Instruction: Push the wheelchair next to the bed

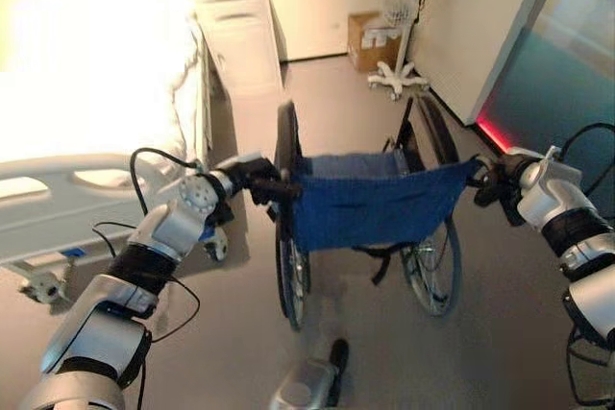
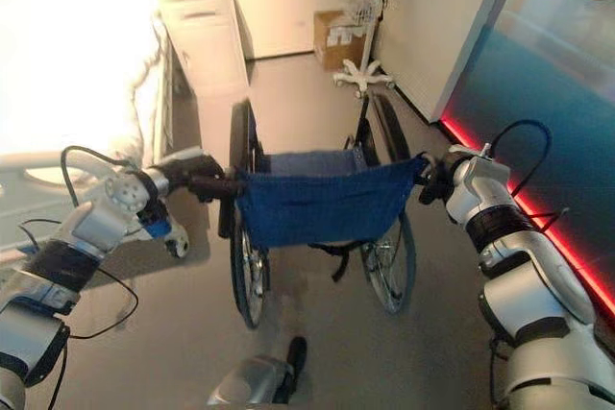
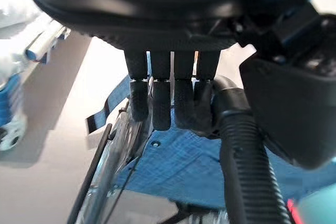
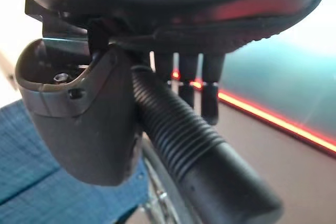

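Ribbed black rubber is what each hand is gripping: the left hand (image 1: 258, 180) is curling its fingers (image 3: 160, 109) over the wheelchair's left push handle (image 3: 247, 174), and the right hand (image 1: 492, 180) is wrapping its thumb and fingers (image 4: 210, 95) round the right push handle (image 4: 202, 156). Both hands are holding at about the same height, one at each upper corner of the blue fabric backrest (image 1: 370, 204), so neither arm is nearer the load; they are sharing it evenly.

Directly ahead of the robot, the wheelchair (image 1: 360, 228) is standing on the grey floor (image 1: 240, 333) with its back to the robot and its long axis pointing away, toward the far wall. Its large left wheel (image 1: 286, 218) is running almost parallel to the side of the bed (image 1: 86, 189), with a strip of bare floor lying between them.

The bed is lying to the robot's left of the chair, its grey side rail (image 1: 67, 180) near the left hand. By my judgement the coming push is needing a leftward bias, closing that strip, rather than a straight run.

Farther off, a white cabinet (image 1: 235, 36) is standing beyond the bed, and a cardboard box (image 1: 370, 40) and a white wheeled stand (image 1: 399, 74) are sitting by the far wall.
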Controlling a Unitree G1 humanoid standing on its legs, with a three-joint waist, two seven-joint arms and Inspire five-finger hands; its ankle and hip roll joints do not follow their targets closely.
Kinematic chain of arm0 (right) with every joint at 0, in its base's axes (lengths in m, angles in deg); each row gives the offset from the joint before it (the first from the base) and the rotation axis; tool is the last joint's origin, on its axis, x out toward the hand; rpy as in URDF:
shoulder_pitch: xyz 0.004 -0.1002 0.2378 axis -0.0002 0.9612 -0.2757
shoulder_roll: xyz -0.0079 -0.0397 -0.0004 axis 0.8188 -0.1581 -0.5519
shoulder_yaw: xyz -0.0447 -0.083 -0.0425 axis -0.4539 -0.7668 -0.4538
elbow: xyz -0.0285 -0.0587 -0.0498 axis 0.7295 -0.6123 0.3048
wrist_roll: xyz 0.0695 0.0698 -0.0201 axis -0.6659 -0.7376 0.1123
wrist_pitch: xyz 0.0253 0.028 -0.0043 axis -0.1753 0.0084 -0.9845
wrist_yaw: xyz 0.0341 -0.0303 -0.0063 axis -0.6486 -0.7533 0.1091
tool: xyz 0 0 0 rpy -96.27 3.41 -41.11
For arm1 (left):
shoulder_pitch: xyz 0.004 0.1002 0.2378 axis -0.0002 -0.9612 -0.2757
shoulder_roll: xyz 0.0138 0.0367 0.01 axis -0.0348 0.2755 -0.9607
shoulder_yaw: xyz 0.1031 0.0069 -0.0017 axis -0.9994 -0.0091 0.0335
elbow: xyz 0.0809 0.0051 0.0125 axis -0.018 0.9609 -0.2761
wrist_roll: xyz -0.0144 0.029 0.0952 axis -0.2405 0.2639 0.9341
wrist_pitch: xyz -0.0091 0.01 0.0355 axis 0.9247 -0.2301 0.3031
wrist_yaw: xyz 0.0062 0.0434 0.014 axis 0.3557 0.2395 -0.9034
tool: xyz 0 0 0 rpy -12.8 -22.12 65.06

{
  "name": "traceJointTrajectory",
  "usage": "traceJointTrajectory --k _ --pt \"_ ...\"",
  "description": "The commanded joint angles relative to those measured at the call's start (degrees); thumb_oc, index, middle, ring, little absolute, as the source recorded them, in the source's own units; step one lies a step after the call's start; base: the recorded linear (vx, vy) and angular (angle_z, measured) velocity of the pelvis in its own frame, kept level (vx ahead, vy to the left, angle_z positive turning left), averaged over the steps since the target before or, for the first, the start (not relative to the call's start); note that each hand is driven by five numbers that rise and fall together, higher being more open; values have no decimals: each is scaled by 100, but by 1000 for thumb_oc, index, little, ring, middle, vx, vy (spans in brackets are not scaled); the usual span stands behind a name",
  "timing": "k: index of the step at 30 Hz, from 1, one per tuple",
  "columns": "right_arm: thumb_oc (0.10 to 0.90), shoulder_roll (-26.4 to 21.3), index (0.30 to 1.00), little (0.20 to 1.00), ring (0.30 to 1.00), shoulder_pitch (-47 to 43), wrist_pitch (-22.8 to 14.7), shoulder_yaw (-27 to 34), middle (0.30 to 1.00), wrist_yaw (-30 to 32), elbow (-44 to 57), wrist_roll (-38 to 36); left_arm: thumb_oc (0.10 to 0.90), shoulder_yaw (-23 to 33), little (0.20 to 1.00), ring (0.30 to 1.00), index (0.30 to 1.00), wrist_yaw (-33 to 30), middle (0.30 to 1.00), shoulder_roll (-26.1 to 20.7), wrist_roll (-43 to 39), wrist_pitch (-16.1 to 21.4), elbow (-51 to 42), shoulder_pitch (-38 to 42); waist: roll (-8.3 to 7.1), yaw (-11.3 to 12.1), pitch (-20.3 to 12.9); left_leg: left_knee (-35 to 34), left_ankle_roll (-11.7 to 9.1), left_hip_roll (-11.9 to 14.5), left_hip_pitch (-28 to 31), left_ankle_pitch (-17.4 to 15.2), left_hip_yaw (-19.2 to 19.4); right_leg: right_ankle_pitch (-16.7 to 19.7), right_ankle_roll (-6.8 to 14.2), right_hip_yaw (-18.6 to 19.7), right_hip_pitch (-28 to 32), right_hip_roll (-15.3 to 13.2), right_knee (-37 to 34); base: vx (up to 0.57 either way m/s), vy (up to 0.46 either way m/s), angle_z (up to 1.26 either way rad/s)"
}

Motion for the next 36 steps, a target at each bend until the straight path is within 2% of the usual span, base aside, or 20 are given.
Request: traceJointTrajectory --k 1,3,6,8,9,10,12,13,14,16,18,20,21,23,24,26,28,29,33,36 --pt "400 317 300 300 300 -691 -1805 -1057 300 460 1416 511 400 -689 300 300 300 -227 300 -111 1080 -85 1012 -288 -44 398 249 -205 524 -72 284 209 -119 1476 257 89 583 45 510 147 37 -18" --pt "400 347 300 300 300 -718 -1874 -1056 300 492 1404 520 400 -727 300 300 300 -270 300 -46 1126 -92 1097 -237 -66 417 186 -340 602 -142 326 193 -219 1850 327 207 587 -57 936 162 82 -36" --pt "400 209 300 300 300 -596 -2023 -1035 300 565 1422 428 400 -762 300 300 300 -264 300 13 1159 -105 1071 -291 -78 342 98 -405 705 -285 446 135 -432 2129 409 474 427 -30 1260 280 68 14" --pt "400 159 300 300 300 -477 -2071 -994 300 542 1567 440 400 -732 300 300 300 -282 300 66 1221 -117 1043 -465 -7 178 81 -370 677 -260 837 -39 -645 2302 381 476 -119 -429 1053 309 -40 53" --pt "400 158 300 300 300 -479 -2070 -998 300 542 1568 441 400 -729 300 300 300 -282 300 67 1222 -117 1042 -468 0 171 70 -375 675 -252 825 -27 -650 2318 376 469 -126 -419 1040 302 -120 27" --pt "400 256 300 300 300 -500 -2032 -1027 300 559 1605 505 400 -677 300 300 300 -382 300 143 1265 -105 1103 -559 134 30 145 -409 624 -107 1173 -223 -757 2421 334 431 -862 -683 810 297 -152 -2" --pt "400 368 300 300 300 -588 -1935 -1093 300 590 1605 527 400 -611 300 300 300 -403 300 176 1296 -39 1138 -584 104 -88 272 -385 587 -143 1527 -571 -937 2802 418 471 -1447 -967 77 428 -253 -9" --pt "400 375 300 300 300 -611 -1904 -1104 300 590 1614 522 400 -602 300 300 300 -403 300 173 1299 -11 1139 -586 93 -104 296 -360 579 -144 1575 -648 -982 2848 442 503 -1498 -979 -116 466 -334 27" --pt "400 374 300 300 300 -707 -1798 -1126 300 562 1650 513 400 -577 300 300 300 -389 300 145 1309 64 1112 -583 55 -131 344 -237 547 -124 1645 -854 -1090 2969 499 577 -1588 -1006 -657 359 -282 41" --pt "400 350 300 300 300 -819 -1646 -1164 300 514 1686 465 400 -551 300 300 300 -354 300 120 1352 165 1072 -607 13 -154 356 -23 481 -57 1676 -1064 -1175 3094 568 613 -1618 -1059 -1242 479 -387 63" --pt "400 294 300 300 300 -880 -1471 -1153 300 462 1704 370 400 -540 300 300 300 -280 300 96 1430 267 1012 -662 -65 -159 336 228 400 36 1696 -1279 -1229 3147 606 714 -1646 -1185 -1403 511 -434 76" --pt "400 247 300 300 300 -873 -1315 -1121 300 427 1724 273 400 -523 300 300 300 -202 300 97 1544 342 969 -738 -106 -188 318 495 305 155 1740 -1534 -1338 3187 609 808 -1635 -1258 -1353 494 -451 106" --pt "400 157 300 300 300 -845 -1210 -1076 300 366 1716 199 400 -543 300 300 300 -139 300 104 1665 417 928 -807 -130 -237 288 610 198 324 1822 -1686 -1432 3088 623 892 -1617 -1265 -1202 551 -497 112" --pt "400 66 300 300 300 -817 -1181 -1125 300 212 1752 11 400 -557 300 300 300 -156 300 222 1644 287 935 -966 -145 -308 213 612 54 569 2016 -1728 -1503 2916 683 912 -1694 -1254 -584 529 -433 142" --pt "400 32 300 300 300 -846 -1215 -1160 300 84 1853 17 400 -620 300 300 300 -172 300 222 1572 160 938 -990 -149 -344 203 549 -48 768 2101 -1550 -1471 2814 658 841 -1688 -1216 -283 345 -307 137" --pt "400 -17 300 300 300 -923 -1213 -1275 300 116 1854 -68 400 -725 300 300 300 -294 300 333 1566 -19 887 -961 -136 -433 216 344 -187 1050 2135 -1064 -1237 2644 606 638 -1632 -1080 -220 202 -234 65" --pt "400 -103 300 300 300 -951 -1147 -1263 300 150 1839 -43 400 -769 300 300 300 -486 300 554 1438 -62 924 -851 15 -608 186 -60 -322 1411 2139 -343 -827 2395 512 376 -1461 -858 -271 199 -250 74" --pt "400 -116 300 300 300 -939 -1157 -1233 300 189 1817 -29 400 -794 300 300 300 -572 300 638 1379 -124 926 -780 30 -674 159 -214 -372 1467 2085 -135 -727 2349 499 273 -1400 -819 -337 177 -269 118" --pt "400 -134 300 300 300 -793 -1304 -1092 300 240 1770 202 400 -867 300 300 300 -777 300 810 1047 -420 908 -468 159 -879 67 -766 -549 1679 2091 349 -394 2045 346 -70 -1119 -580 -429 170 -263 89" --pt "400 -257 300 300 300 -671 -1243 -1001 300 158 1870 182 400 -879 300 300 300 -710 300 767 885 -530 824 -330 202 -1022 -4 -800 -612 1746 2098 612 -195 1899 217 -182 -1015 -443 -423 122 -221 42"
